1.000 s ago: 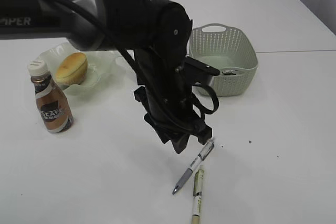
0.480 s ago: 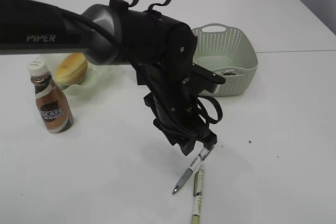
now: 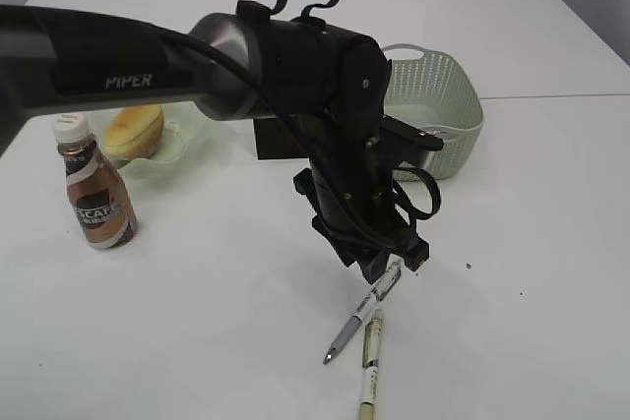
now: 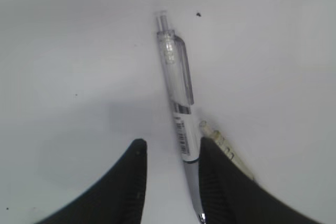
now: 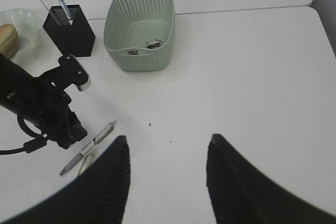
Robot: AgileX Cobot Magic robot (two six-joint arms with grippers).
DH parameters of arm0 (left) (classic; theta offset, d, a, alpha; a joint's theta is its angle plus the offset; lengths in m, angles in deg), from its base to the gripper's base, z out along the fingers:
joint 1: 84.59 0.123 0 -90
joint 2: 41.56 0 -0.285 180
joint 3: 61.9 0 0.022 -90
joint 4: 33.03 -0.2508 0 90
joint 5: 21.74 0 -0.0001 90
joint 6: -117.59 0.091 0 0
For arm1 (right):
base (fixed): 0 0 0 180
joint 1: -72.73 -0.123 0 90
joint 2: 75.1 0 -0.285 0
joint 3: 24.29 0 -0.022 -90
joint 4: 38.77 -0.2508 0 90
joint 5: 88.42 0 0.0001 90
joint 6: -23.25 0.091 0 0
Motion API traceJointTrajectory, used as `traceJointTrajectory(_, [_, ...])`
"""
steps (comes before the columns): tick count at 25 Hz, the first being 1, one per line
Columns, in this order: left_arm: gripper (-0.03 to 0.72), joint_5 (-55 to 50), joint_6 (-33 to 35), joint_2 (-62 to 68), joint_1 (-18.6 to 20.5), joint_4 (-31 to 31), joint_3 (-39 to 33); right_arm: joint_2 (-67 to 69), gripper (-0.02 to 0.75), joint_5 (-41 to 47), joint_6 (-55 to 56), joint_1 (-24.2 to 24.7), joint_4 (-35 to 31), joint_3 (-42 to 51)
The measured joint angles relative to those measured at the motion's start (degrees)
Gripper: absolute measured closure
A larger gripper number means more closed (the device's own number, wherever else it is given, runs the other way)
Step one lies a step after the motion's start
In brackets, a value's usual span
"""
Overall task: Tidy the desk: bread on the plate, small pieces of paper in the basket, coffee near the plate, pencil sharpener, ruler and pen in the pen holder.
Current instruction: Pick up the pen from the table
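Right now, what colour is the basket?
Pale green basket, perforated sides; the right wrist view shows it best.

We read "PIPER" in pale letters on the left arm. The bottle's label shows "SCAF", partly cut off. The pen bears a barcode strip, too small for us to read.
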Motion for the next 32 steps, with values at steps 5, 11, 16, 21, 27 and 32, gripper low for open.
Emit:
traceJointTrajectory(5, [0.448, -1.24, 1.14, 1.9, -0.22, 0.91, 2.23, 0.0, 0.384, 0.0, 0.0, 0.0, 0.11, 0.0])
traceJointTrajectory(11, [0.448, -3.39, 1.36, 5.16, -1.25, 1.24, 7.2, 0.0, 0.385, 0.0, 0.0, 0.0, 0.46, 0.0])
traceJointTrajectory(16, [0.448, -3.74, 1.36, 6.41, -1.25, 1.22, 8.22, 0.0, 0.385, 0.0, 0.0, 0.0, 0.57, 0.0])
traceJointTrajectory(21, [0.448, -3.85, 1.36, 7.69, -1.25, 1.22, 8.22, 0.0, 0.385, 0.0, 0.0, 0.0, 1.04, 0.0])
traceJointTrajectory(27, [0.448, -3.56, 1.36, 8.9, -1.25, 1.22, 8.32, 0.0, 0.385, 0.0, 0.0, 0.0, 1.43, 0.0])
traceJointTrajectory(32, [0.447, -2.03, 1.36, 9.38, -1.25, 1.22, 8.44, 0.0, 0.385, 0.0, 0.0, 0.0, 2.09, 0.0])
